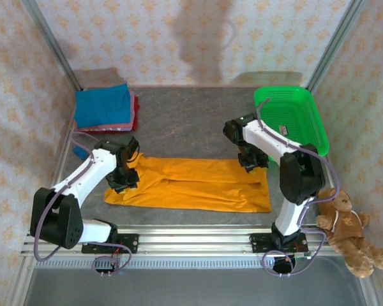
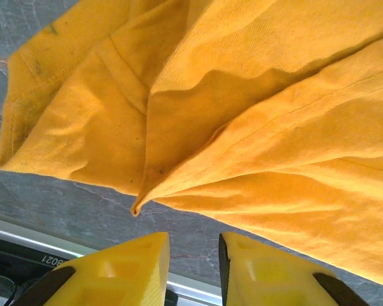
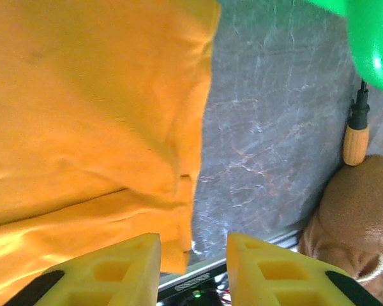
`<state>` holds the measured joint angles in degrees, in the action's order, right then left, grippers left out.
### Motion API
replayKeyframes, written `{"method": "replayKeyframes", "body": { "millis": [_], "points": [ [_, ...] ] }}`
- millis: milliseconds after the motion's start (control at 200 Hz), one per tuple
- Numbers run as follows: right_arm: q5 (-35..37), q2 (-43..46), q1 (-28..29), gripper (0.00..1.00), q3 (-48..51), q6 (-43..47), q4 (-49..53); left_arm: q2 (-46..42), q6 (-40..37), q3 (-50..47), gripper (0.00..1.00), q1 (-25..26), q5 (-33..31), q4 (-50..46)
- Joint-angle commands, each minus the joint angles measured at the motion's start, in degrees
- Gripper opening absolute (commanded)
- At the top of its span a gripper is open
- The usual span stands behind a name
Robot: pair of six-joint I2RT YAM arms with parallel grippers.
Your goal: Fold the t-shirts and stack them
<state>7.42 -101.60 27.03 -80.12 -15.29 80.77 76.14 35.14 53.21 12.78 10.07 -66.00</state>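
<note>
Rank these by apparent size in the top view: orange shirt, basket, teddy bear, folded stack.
1. Orange shirt.
2. Basket and teddy bear: too alike to rank.
3. Folded stack.

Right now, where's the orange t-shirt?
Top view: the orange t-shirt lies flat across the table's near middle, spanning from the left hand to the right hand, nearer than the green basket.

The shirt (image 1: 198, 185) is soft, matt orange knit cloth with stitched hems. The counter (image 1: 185, 121) looks like dull grey veined stone. The basket (image 1: 293, 108) is glossy green plastic mesh, the bear (image 1: 345, 226) brown plush. The left end effector (image 2: 193, 237) has smooth yellow plastic fingers (image 2: 127, 274).
</note>
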Motion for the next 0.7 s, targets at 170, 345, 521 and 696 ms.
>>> {"method": "replayKeyframes", "body": {
  "millis": [170,345,521,696],
  "points": [
    [-15.9,3.9,5.3,0.34,-2.1,-7.0,-12.0,2.2,-0.8,5.5,0.40,0.2,2.4,3.1],
    [-17.8,3.1,6.2,0.34,-2.0,-8.5,-14.7,10.8,-3.2,9.2,0.40,0.2,6.1,9.8],
    [-16.6,3.6,6.2,0.35,-0.4,-6.9,-13.8,18.4,-6.2,13.4,0.40,0.2,5.5,12.2],
    [-16.5,4.9,6.2,0.35,2.2,-7.3,-14.4,22.2,-6.1,13.9,0.40,0.2,6.9,14.7]
  ]
}}
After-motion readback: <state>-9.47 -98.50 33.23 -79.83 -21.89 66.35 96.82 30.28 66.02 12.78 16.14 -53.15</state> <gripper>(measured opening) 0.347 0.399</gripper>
